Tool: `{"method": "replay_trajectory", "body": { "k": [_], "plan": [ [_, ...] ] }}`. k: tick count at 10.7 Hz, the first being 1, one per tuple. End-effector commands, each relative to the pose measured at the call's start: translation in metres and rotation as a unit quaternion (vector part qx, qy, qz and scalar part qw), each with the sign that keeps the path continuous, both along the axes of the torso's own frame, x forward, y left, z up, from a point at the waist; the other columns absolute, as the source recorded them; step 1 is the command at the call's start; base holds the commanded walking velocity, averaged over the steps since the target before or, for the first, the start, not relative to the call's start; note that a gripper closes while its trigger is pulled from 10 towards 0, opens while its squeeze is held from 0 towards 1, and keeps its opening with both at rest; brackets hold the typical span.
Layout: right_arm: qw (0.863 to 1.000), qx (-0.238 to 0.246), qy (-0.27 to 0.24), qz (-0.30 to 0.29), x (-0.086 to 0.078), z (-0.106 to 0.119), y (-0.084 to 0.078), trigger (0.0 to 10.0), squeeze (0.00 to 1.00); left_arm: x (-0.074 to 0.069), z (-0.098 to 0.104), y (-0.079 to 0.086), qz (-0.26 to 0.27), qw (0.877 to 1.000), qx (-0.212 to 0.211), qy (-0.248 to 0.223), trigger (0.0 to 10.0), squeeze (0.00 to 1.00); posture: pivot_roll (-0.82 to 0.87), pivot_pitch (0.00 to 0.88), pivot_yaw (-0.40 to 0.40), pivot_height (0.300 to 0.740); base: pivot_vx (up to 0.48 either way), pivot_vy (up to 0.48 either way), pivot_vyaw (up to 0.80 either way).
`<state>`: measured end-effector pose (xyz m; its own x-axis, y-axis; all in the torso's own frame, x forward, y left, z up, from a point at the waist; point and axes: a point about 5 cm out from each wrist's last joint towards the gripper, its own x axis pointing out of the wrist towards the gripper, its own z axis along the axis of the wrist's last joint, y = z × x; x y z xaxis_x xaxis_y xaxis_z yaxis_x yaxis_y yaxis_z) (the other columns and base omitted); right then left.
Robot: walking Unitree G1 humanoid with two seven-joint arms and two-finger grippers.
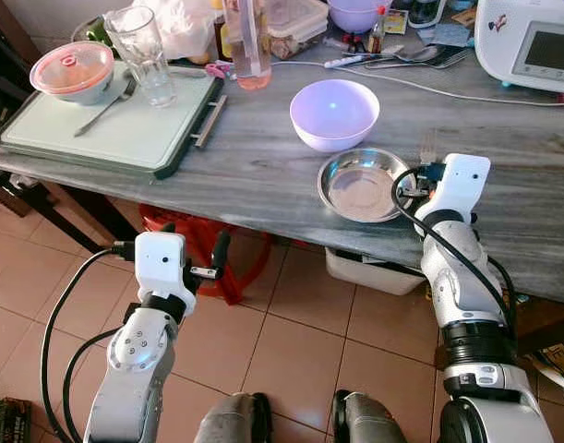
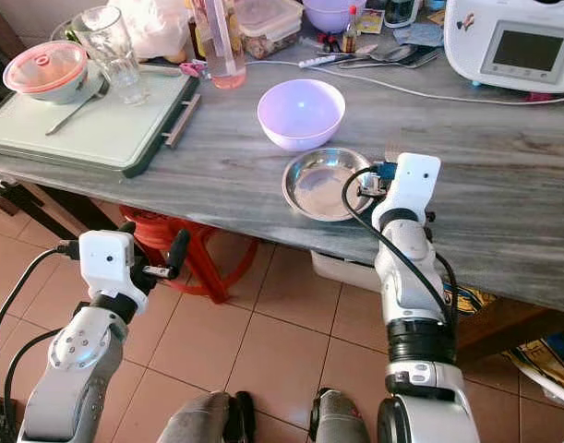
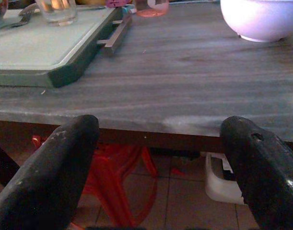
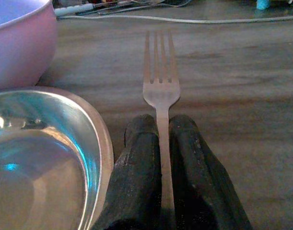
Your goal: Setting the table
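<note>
My right gripper [image 4: 160,122] is shut on the handle of a metal fork [image 4: 160,81]. It holds the fork low over the grey wooden table [image 1: 263,166], tines pointing away from me, just right of a shallow steel dish [image 1: 360,185]. A lilac bowl [image 1: 334,113] stands right behind the dish. My left gripper [image 1: 194,242] hangs open and holds nothing. It is just off the table's front edge, in front of a green tray [image 1: 125,138].
The tray carries a drinking glass [image 1: 143,55], a red-lidded bowl [image 1: 72,69] and a utensil [image 1: 106,106]. A pink-based bottle [image 1: 249,46], cutlery, a cable and a white appliance [image 1: 531,41] line the back. A red stool [image 1: 222,268] and a white bin [image 1: 374,272] sit under the table.
</note>
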<state>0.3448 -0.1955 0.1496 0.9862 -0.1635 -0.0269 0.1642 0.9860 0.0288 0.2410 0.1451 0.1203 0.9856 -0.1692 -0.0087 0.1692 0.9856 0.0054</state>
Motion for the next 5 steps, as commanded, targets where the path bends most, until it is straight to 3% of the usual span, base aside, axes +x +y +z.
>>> {"method": "replay_trajectory", "body": {
  "k": [1, 2, 3, 4, 5],
  "plan": [
    [1.0, 0.006, 0.027, -0.004, -0.003, -0.013, -0.002, 0.0, 0.0, -0.003, 0.0, 0.005, 0.005, 1.0, 0.006, 0.003, 10.0, 0.0, 0.1, 0.209, 0.125, 0.74, 0.0, 0.0, 0.0],
    [1.0, 0.006, 0.027, -0.004, -0.003, -0.013, -0.002, 0.0, 0.0, -0.003, 0.0, 0.005, 0.005, 1.0, 0.006, 0.003, 10.0, 0.0, 0.1, 0.209, 0.125, 0.74, 0.0, 0.0, 0.0],
    [0.998, 0.005, 0.057, -0.024, -0.012, -0.023, -0.006, 10.0, 0.0, -0.002, 0.0, 0.003, -0.004, 1.0, 0.005, 0.009, 10.0, 0.0, 0.08, 0.2, 0.116, 0.74, 0.0, 0.0, 0.0],
    [0.993, 0.008, 0.107, -0.05, -0.033, -0.041, -0.011, 10.0, 0.0, 0.0, -0.001, -0.001, -0.017, 1.0, 0.003, 0.013, 10.0, 0.0, 0.07, 0.199, 0.114, 0.74, 0.0, 0.0, 0.0],
    [0.992, 0.002, 0.115, -0.048, -0.038, -0.043, -0.011, 10.0, 0.0, 0.001, -0.002, -0.002, -0.018, 1.0, 0.002, 0.014, 10.0, 0.0, 0.07, 0.198, 0.114, 0.74, 0.0, 0.0, 0.0]
  ]
}}
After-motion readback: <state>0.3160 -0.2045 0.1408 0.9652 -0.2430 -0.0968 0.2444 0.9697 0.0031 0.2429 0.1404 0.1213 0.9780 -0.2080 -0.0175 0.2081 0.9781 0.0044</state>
